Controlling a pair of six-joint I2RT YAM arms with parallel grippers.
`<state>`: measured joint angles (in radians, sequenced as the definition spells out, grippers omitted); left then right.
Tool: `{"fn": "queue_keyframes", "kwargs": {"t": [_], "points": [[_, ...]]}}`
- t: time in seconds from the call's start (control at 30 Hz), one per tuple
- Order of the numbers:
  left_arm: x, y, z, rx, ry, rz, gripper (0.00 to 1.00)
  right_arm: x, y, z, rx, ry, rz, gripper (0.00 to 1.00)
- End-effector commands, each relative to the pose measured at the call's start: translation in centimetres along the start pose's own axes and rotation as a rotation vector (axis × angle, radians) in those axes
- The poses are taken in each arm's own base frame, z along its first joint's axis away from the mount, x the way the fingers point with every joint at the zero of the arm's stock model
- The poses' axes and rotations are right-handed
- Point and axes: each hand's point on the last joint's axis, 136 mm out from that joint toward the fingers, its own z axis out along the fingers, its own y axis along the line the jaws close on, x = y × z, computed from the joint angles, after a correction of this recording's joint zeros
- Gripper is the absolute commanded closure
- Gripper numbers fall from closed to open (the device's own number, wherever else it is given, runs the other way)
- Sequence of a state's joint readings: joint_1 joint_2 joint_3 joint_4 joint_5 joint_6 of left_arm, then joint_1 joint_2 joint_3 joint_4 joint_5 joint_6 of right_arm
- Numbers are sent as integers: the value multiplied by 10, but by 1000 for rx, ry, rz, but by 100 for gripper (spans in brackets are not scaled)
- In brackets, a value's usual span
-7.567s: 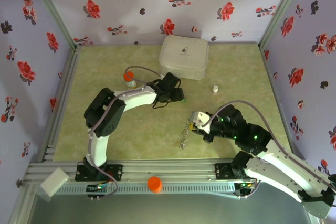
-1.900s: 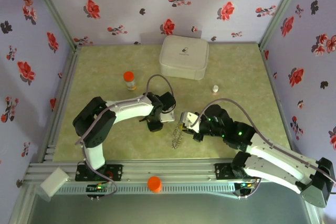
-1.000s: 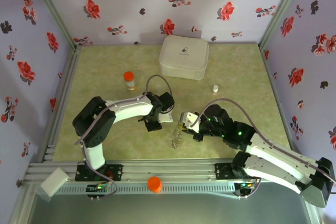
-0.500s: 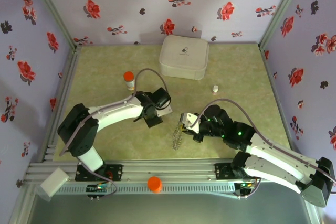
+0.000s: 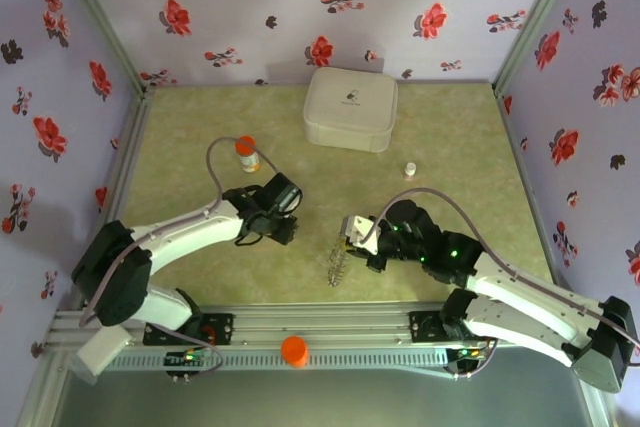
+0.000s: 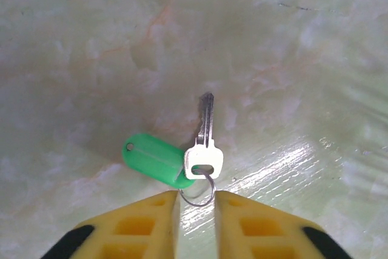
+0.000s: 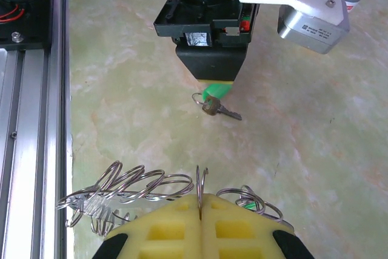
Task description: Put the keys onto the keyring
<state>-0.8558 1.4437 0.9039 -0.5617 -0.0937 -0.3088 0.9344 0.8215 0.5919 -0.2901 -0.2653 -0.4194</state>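
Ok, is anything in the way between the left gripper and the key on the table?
Nothing visible. The key and its green tag lie on bare table just ahead of the left gripper, which is open; the key's small ring sits at the mouth of the gap.

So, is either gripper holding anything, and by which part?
The right gripper pinches the keyring by one ring of its chain. The left gripper is open, holding nothing; the key lies loose before it.
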Motion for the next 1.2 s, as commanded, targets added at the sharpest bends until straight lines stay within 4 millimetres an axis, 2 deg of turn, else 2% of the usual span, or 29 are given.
{"fn": "queue_keyframes", "kwargs": {"t": [0.0, 0.1, 0.17, 0.3, 0.5, 0.63, 0.83, 1.17], "points": [[10, -9, 6, -20, 79, 105, 72, -14, 1, -4, -9, -35, -27, 100], [16, -11, 17, -60, 137, 191, 63, -14, 1, -4, -9, -34, -28, 100], [15, -10, 22, -84, 167, 214, 61, -15, 2, -4, -11, -37, -30, 100], [14, -11, 31, -105, 224, 245, 61, -15, 2, -5, -9, -36, -31, 100], [25, -5, 36, -161, 303, 273, 65, -14, 2, -6, -3, -34, -34, 100], [30, -11, 36, -153, 319, 276, 64, -13, 2, -6, -6, -33, -37, 100], [40, -7, 37, -163, 349, 279, 64, -13, 3, -7, -6, -35, -39, 100], [41, -5, 45, -177, 343, 296, 69, -14, 3, -7, -8, -37, -41, 100]]}}
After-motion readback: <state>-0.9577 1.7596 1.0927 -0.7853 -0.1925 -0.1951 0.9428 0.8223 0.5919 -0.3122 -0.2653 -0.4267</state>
